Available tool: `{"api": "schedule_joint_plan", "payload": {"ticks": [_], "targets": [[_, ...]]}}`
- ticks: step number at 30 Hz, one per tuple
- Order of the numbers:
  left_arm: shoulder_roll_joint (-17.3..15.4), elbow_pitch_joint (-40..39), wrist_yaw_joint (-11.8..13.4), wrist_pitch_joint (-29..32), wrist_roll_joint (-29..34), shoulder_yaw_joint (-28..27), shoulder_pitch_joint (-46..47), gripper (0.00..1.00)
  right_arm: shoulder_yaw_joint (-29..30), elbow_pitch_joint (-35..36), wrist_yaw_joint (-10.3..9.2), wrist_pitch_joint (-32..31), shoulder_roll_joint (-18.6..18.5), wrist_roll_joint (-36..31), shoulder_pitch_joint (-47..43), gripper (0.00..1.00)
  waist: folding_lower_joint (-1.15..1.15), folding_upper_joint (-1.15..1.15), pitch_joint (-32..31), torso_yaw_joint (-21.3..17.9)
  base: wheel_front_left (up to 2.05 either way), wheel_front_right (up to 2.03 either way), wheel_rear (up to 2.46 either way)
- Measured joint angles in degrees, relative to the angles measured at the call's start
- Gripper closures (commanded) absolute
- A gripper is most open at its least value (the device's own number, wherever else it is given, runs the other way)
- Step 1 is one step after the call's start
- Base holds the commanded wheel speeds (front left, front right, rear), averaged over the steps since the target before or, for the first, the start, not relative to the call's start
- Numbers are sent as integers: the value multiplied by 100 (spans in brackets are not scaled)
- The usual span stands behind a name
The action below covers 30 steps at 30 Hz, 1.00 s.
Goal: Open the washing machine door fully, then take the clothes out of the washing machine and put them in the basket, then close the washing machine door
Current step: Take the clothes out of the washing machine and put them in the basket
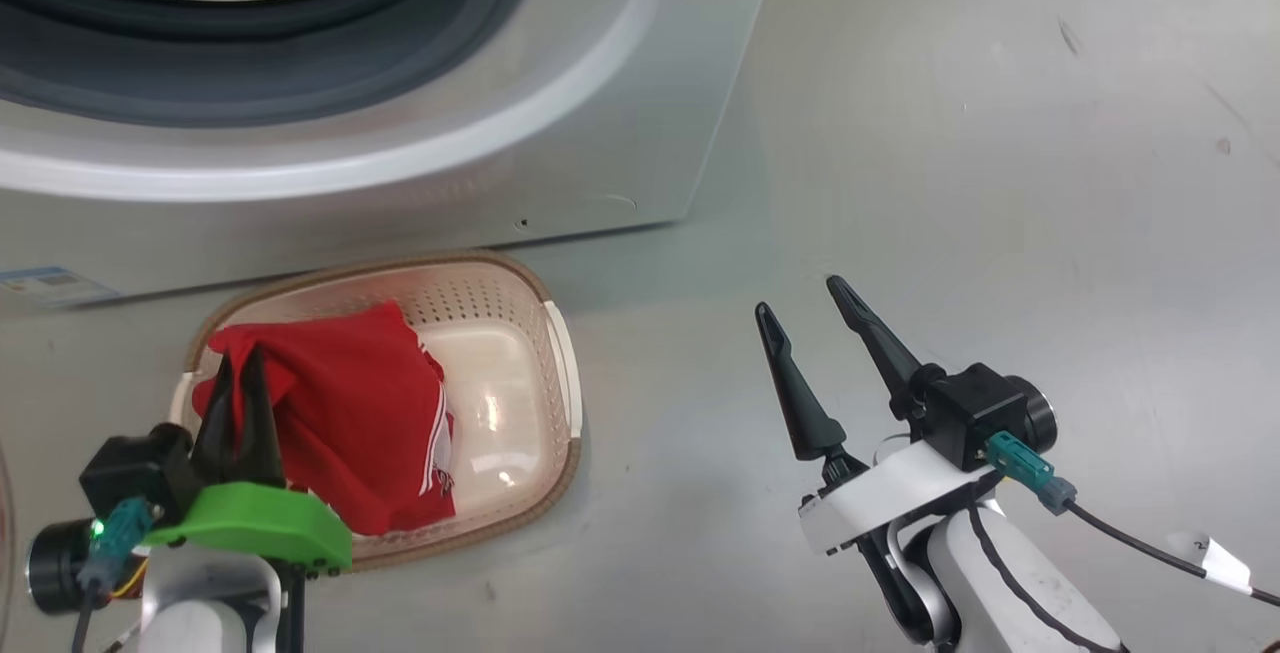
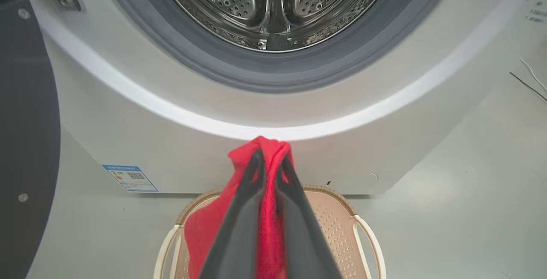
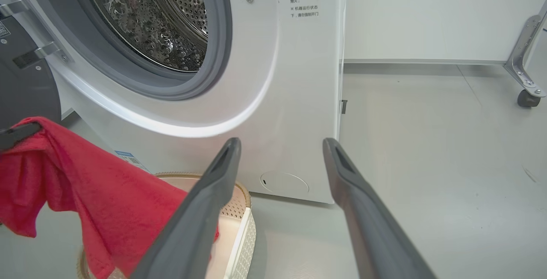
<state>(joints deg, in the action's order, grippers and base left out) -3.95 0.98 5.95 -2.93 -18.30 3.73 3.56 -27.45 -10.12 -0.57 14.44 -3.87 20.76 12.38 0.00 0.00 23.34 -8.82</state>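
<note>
The washing machine (image 1: 560, 133) stands with its steel drum (image 2: 273, 5) exposed. Its door (image 2: 25, 142) hangs swung open at the left edge of the left wrist view, also dark in the right wrist view (image 3: 25, 86). The red clothes (image 1: 360, 423) hang from my left gripper (image 1: 240, 363), which is shut on a bunched fold (image 2: 267, 151), and the rest of the fabric drapes down into the cream basket (image 1: 560, 363) on the floor in front of the machine. My right gripper (image 1: 800, 298) stands open with nothing between its fingers, right of the basket over the floor.
A blue sticker (image 2: 129, 178) sits low on the machine's front, and a round cover (image 3: 284, 183) near its right corner. A metal frame leg on a castor (image 3: 527, 95) stands at the far right by the wall. Grey floor stretches right of the machine.
</note>
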Motion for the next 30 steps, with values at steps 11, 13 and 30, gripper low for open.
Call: {"api": "schedule_joint_plan", "payload": {"ticks": [11, 13, 30], "targets": [[-104, 633, -146, 224, 7, 59, 1034, 100, -47, 275, 47, 0, 35, 0, 389, 0, 0, 0, 863, -296, 0, 0, 0], [-135, 787, -178, 266, 7, 57, 1201, 100, -48, 313, 47, 0, 36, 0, 449, 0, 0, 0, 1025, -354, 0, 0, 0], [-358, 2602, -402, 811, -27, 132, 2364, 100, -43, 456, 47, 0, 63, 1, 976, 0, 0, 0, 2220, -733, 0, 0, 0]]}}
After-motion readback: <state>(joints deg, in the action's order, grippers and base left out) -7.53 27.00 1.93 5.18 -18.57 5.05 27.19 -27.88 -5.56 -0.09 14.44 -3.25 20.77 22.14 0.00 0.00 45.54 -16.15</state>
